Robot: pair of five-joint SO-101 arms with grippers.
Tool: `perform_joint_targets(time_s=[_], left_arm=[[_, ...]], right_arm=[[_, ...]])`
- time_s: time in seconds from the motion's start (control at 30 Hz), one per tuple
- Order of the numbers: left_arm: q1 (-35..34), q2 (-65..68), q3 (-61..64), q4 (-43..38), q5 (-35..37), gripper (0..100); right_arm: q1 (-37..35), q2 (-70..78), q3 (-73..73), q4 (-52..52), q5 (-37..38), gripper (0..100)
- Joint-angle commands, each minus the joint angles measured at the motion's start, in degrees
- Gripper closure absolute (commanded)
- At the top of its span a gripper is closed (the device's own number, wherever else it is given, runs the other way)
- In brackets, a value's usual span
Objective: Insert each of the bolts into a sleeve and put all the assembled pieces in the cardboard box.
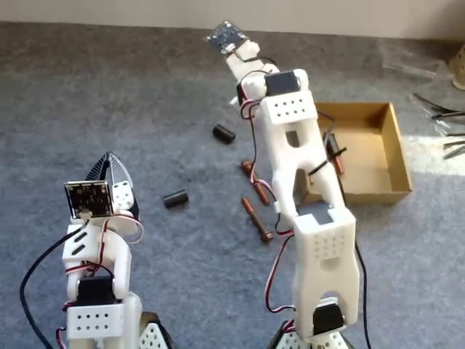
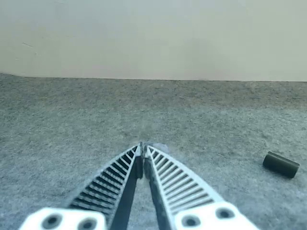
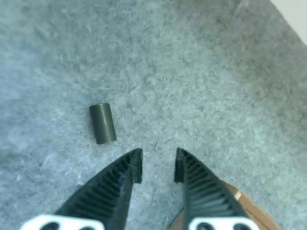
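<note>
Two arms stand at the grey, carpet-like tabletop (image 1: 145,94), and neither holds anything. Farthest left, the left gripper (image 1: 109,169) hangs low over bare surface with its fingers (image 2: 120,177) pressed together on nothing. Just to its right lies the near sleeve (image 1: 176,198), a short black tube on its side; the left wrist view catches it off to one side, well apart from the fingertips.

Further right and farther back lies the far sleeve (image 1: 224,134), also on its side. The right gripper (image 3: 158,165) hovers near it, fingers (image 3: 125,179) spread with a clear gap and nothing between them.

Right of the sleeves, two copper-coloured bolts (image 1: 257,217) lie loose in a rough line beside the right arm (image 1: 294,145), which stretches up the middle of the high view.

Right again sits the cardboard box (image 1: 396,145). Inside, partly hidden by the arm, lies at least one dark piece (image 1: 336,154) with a copper-coloured end, most likely an assembled bolt and sleeve; the count cannot be told.

By this evidence the task is partly done: something is boxed, but two sleeves and the loose bolts remain to be joined and carried over. With its fingers apart near the far sleeve, the right arm seems best placed for the next pick.
</note>
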Motion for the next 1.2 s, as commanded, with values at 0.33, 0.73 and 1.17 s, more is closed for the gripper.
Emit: perform_joint_targets(time_s=[0.33,0.73,1.17], left_arm=[[0.0,-0.4,0.5,-1.3,-0.3,97],[0.0,-0.4,0.6,-1.3,-0.3,97],[0.0,-0.4,1.0,-1.3,-0.4,97]], right_arm=[[3.6,0.0,-3.2,-2.3,0.4,82.5],[3.8,4.6,-2.1,-12.7,-2.5,82.5],[4.2,15.5,-10.0,-11.4,-4.7,82.6]])
